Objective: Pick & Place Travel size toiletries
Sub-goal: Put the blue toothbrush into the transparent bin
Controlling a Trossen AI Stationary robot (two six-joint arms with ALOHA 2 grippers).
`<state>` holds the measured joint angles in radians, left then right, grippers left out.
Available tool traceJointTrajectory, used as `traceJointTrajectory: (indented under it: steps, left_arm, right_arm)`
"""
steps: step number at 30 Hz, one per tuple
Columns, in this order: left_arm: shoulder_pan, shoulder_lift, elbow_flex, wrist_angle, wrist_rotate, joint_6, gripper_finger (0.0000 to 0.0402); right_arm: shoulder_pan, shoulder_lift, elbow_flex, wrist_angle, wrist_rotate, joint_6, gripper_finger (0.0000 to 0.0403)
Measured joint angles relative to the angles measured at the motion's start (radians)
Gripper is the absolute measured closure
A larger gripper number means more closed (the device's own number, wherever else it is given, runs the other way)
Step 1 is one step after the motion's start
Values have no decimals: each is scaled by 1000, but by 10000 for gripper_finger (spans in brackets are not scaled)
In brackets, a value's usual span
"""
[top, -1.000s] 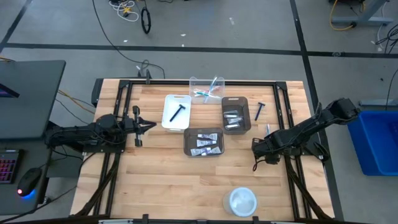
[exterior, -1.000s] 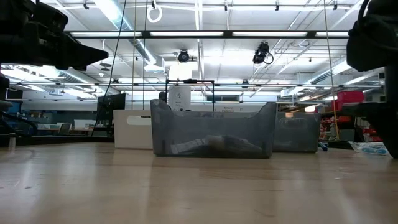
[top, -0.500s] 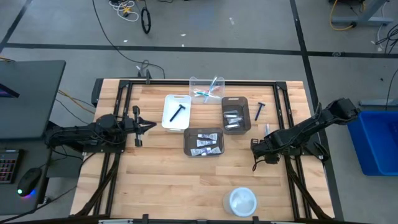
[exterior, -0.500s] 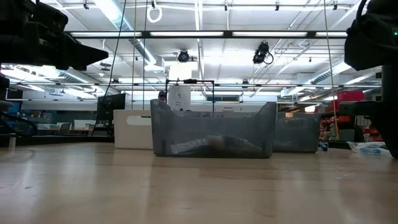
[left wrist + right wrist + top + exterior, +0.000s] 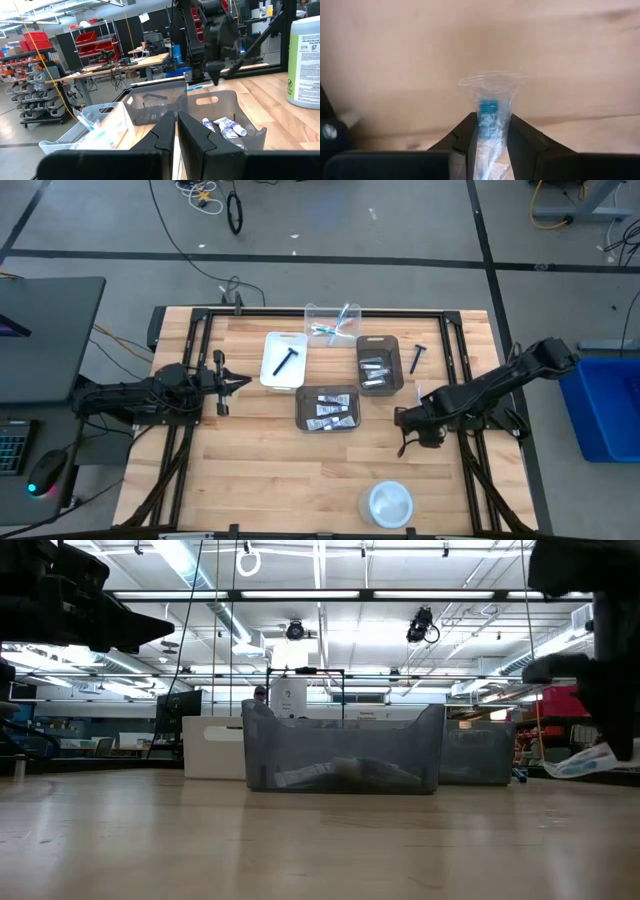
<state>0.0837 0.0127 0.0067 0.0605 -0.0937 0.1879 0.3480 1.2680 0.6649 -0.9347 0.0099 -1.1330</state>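
My right gripper [image 5: 408, 423] points down over the table's right half, shut on a toothbrush in a clear wrapper [image 5: 487, 100]. In the low view the toothbrush [image 5: 585, 762] hangs just above the wood. My left gripper [image 5: 245, 383] stands level at the left, shut and touching nothing. Toothpaste tubes lie in the middle dark grey bin [image 5: 327, 408]. Silvery tubes fill the other grey bin [image 5: 378, 364], and toothbrushes lie in the clear bin [image 5: 333, 323]. One black razor lies in the white bin [image 5: 284, 360], and another razor [image 5: 417, 358] lies flat on the table. My right gripper pinches the wrapped toothbrush between its two fingers [image 5: 467, 132], coming from above and pointing down. The blue bristle end [image 5: 486, 107] and the wrapper's flared end stick out past the fingertips. The toothbrush is lifted clear of the table and tilted.
A round white dish [image 5: 390, 502] sits near the table's near edge, right of the middle. A large white bottle [image 5: 304, 60] shows in the left wrist view. Bare wood lies between the bins and the near edge.
My right gripper has risen and shifted a little toward the table's left edge. The wrapped toothbrush, which lay on the table by the gripper, now hangs tilted and clear of the wood.
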Motion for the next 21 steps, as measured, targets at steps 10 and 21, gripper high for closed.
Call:
traceJointTrajectory:
  steps: [10, 21]
  left_arm:
    - [0, 0, 0, 0, 0, 0, 374]
    - [0, 0, 0, 0, 0, 0, 374]
  right_arm:
    - [-5, 0, 189, -3, -119, 286, 313]
    - [-104, 0, 364, 3, -119, 561, 313]
